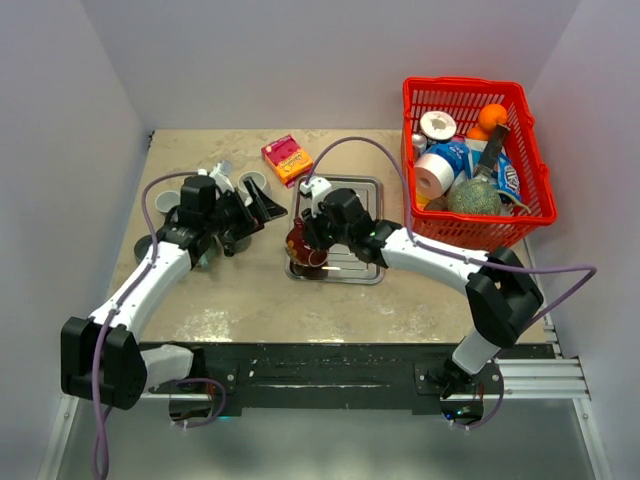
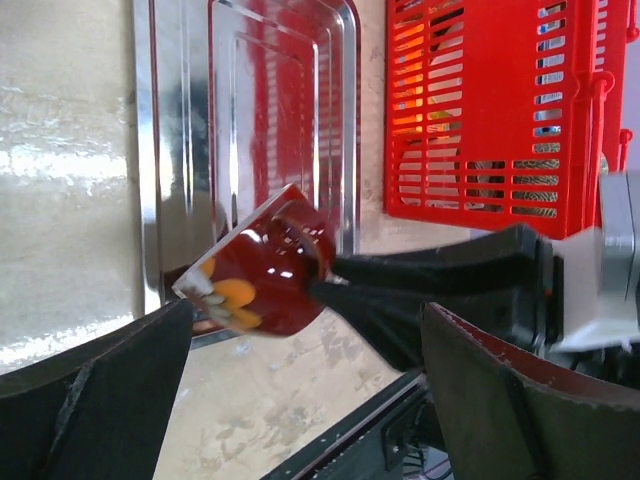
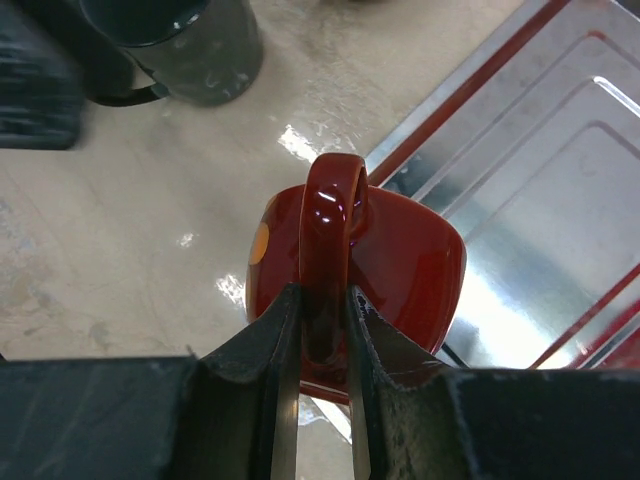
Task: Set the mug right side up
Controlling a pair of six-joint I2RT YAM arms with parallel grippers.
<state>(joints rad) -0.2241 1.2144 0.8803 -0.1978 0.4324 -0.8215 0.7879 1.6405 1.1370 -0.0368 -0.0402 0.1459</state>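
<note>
A dark red mug (image 1: pixel 298 243) with orange marks hangs tilted over the near left corner of the metal tray (image 1: pixel 347 189). My right gripper (image 1: pixel 312 238) is shut on the mug's handle (image 3: pixel 330 215), with one finger on each side of the loop. The mug body (image 3: pixel 410 262) shows beyond the fingers, and the tray (image 3: pixel 560 150) lies to their right. In the left wrist view the mug (image 2: pixel 262 275) leans with its open end up-left, held by the right gripper's fingers (image 2: pixel 430 285). My left gripper (image 1: pixel 262 207) is open and empty, just left of the tray (image 2: pixel 270 90).
A red basket (image 1: pixel 478 100) full of groceries stands at the back right and also shows in the left wrist view (image 2: pixel 490 110). A pink box (image 1: pixel 287 159) lies behind the tray. Grey cups (image 1: pixel 252 184) sit around the left arm. A dark cup (image 3: pixel 190 45) stands just left of the mug.
</note>
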